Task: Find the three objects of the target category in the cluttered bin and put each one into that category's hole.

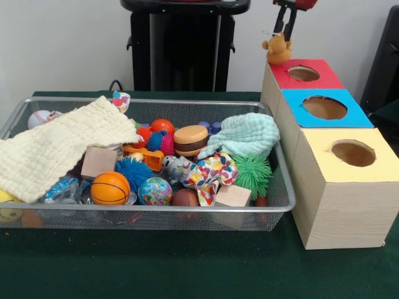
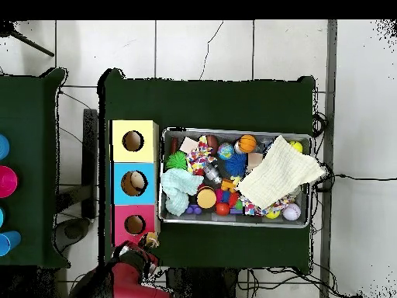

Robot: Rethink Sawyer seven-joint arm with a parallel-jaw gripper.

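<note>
Dangling from the gripper (image 1: 283, 32), tan-orange plush toy (image 1: 277, 48) hangs at the far left corner of the red-topped box (image 1: 324, 78), just short of its round hole (image 1: 303, 73). Jaws pinch it at the top, around the head. Looks light, soft, squashy; a pinch anywhere on the body should hold, low slip risk, nothing fragile. Needs shifting over the hole before release. Blue-topped box (image 1: 349, 115) and yellow-topped box (image 1: 380, 165) sit nearer in the row. Wire mesh bin (image 1: 156, 215) beside them holds balls, cloths, wooden blocks; a grey plush toy lies there too.
</note>
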